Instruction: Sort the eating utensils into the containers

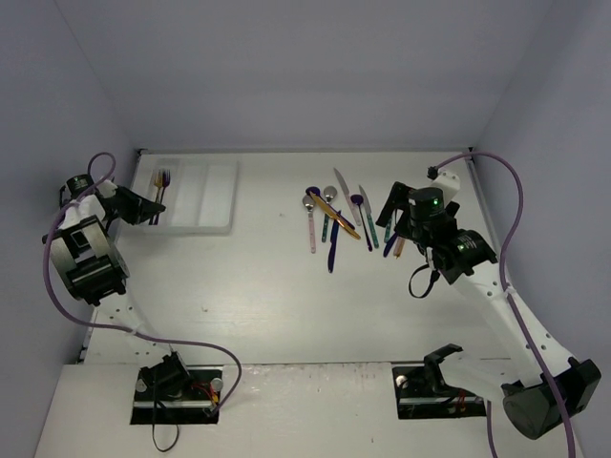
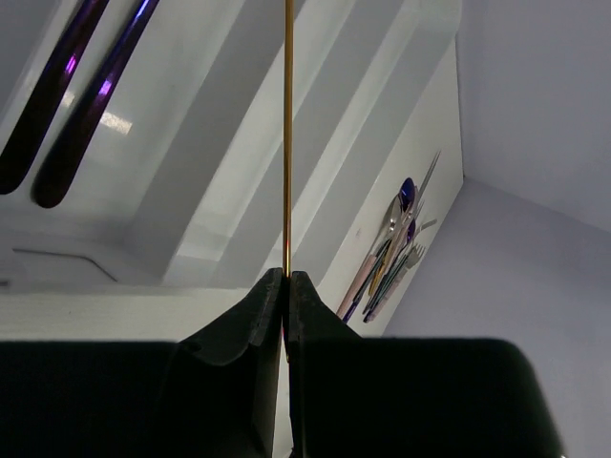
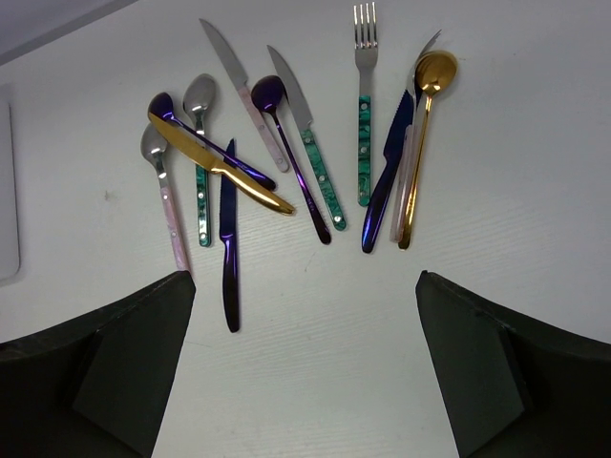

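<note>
Left arm: the left gripper (image 2: 287, 277) has its black fingers pressed together on the handle end of a slim gold metal utensil (image 2: 287, 143), which shows edge-on as a thin gold line.
Gold utensil's place: it reaches out over the flat white plastic tray (image 1: 215, 191) with three long compartments, at the far left of the white table (image 1: 286, 305). The overhead view puts it at the leftmost compartment. Whether it rests on the tray floor cannot be told.
Already in the tray: two glossy purple utensil handles (image 2: 91, 105) lie side by side in that leftmost compartment, just beside the gold one.
Right arm: the right gripper (image 3: 304, 315) hangs with its fingers spread wide, holding nothing, above the near edge of the loose pile.
Loose pile: it lies on the table right of centre, well apart from the tray. A gold knife (image 3: 220, 172) lies slantwise across a dark blue knife (image 3: 229, 248) and its neighbours. A silver fork with a teal handle (image 3: 364, 114) lies straight, and a gold spoon (image 3: 425, 124) lies at the right edge beside a second dark blue knife (image 3: 387, 172).
</note>
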Robot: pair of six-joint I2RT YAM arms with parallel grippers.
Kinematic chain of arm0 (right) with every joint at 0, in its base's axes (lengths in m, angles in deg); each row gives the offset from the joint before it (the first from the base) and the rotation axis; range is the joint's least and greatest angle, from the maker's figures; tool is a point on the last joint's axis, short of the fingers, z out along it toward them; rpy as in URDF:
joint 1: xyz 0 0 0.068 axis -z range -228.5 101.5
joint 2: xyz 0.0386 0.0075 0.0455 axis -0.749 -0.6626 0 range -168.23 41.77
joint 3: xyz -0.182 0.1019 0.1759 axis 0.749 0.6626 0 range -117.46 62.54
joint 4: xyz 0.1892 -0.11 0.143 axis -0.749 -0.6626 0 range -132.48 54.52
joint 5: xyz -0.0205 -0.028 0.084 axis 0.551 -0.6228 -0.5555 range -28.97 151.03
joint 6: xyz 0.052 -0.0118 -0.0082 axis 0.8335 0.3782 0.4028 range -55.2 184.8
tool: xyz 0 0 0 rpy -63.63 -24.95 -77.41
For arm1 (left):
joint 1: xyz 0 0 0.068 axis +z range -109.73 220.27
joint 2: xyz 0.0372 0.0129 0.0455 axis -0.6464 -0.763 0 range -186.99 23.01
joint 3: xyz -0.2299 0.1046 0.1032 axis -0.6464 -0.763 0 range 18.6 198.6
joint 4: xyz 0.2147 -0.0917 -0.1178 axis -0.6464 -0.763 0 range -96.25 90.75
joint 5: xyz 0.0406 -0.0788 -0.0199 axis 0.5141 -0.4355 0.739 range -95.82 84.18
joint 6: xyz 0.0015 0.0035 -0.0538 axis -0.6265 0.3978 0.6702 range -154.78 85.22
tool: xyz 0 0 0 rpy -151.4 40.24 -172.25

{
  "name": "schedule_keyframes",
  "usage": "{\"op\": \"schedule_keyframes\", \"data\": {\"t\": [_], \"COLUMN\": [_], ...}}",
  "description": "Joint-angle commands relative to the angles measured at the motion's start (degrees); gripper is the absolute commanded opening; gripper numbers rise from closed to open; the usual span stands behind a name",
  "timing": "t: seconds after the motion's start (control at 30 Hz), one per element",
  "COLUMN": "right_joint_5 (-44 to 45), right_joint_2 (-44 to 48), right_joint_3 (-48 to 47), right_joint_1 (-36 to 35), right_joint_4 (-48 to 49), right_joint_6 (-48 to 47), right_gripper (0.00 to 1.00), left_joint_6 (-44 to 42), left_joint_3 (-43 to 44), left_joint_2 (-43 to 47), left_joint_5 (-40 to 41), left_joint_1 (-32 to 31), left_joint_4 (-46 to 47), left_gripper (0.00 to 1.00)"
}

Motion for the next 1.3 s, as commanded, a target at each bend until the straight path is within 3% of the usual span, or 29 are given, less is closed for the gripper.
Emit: {"op": "schedule_keyframes", "data": {"t": [0.0,0.57,0.87,1.27], "right_joint_5": [0.3,0.0,-0.4,-1.4], "right_joint_2": [-1.2,-2.1,-0.5,2.4], "right_joint_3": [0.1,0.5,0.9,2.3], "right_joint_1": [0.5,0.9,0.9,0.9], "right_joint_4": [2.2,2.3,2.2,2.2], "right_joint_6": [-0.7,-0.3,0.2,0.9], "right_gripper": [1.0,1.0,1.0,1.0], "left_joint_6": [-1.3,-1.5,-6.0,-11.2], "left_joint_3": [6.8,16.5,16.7,14.3], "left_joint_2": [-0.4,-9.3,-4.6,1.7], "left_joint_5": [-3.0,1.0,9.8,21.4], "left_joint_1": [0.3,0.5,0.4,-0.3], "left_joint_4": [-1.3,-6.1,-12.3,-12.8], "left_gripper": [0.01,0.25,0.47,0.5]}}
